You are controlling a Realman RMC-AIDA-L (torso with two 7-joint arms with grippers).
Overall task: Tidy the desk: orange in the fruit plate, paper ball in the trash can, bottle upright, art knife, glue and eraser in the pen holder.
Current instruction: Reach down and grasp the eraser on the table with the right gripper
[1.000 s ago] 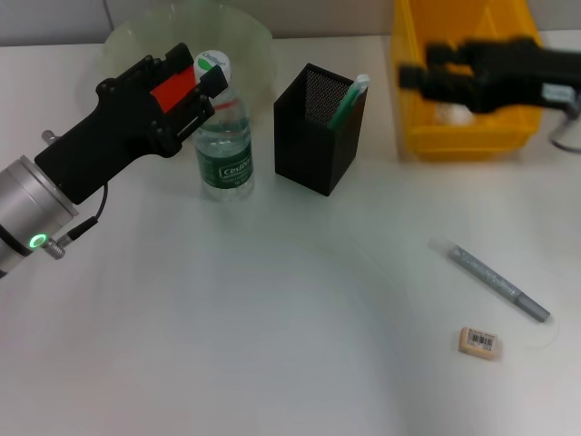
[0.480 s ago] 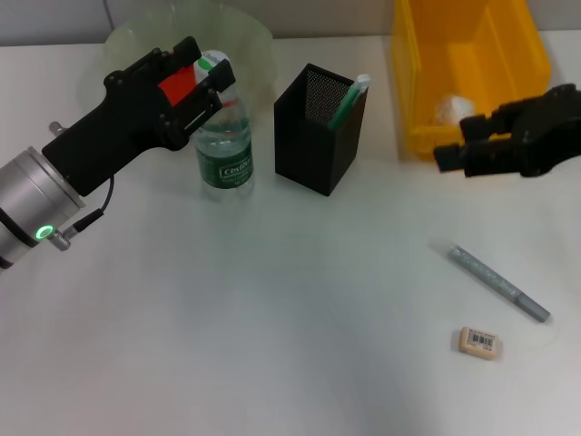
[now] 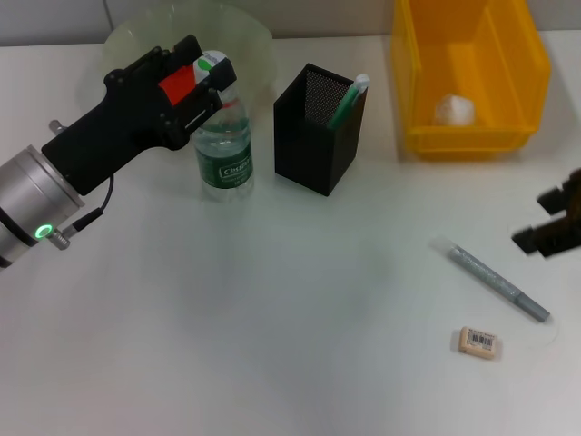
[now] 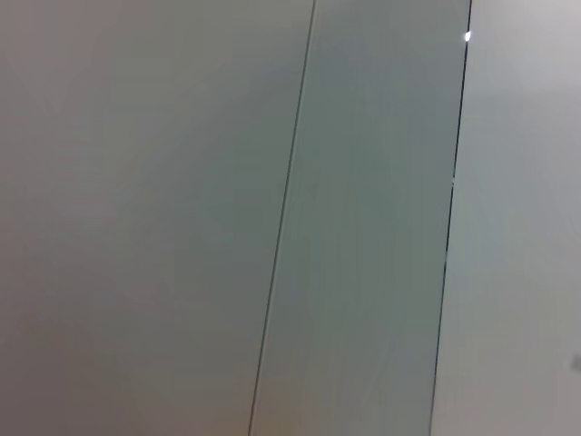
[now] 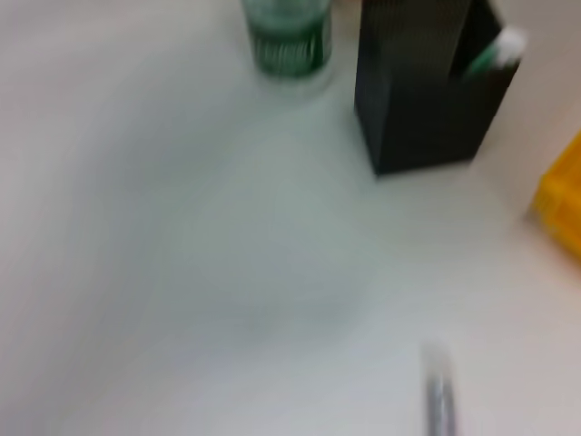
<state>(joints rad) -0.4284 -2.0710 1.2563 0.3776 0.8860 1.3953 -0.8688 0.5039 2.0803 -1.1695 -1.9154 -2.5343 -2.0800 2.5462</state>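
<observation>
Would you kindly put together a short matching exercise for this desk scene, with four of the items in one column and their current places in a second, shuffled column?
Items:
1. paper ball
2. bottle
3. eraser
4. green-and-white stick

Places:
A. standing upright in front of the fruit plate
B. lying on the desk, near the grey pen-like tool
C. inside the yellow trash can
D. poking out of the black pen holder

Pairs: 1-C, 2-A, 3-B, 4-D
</observation>
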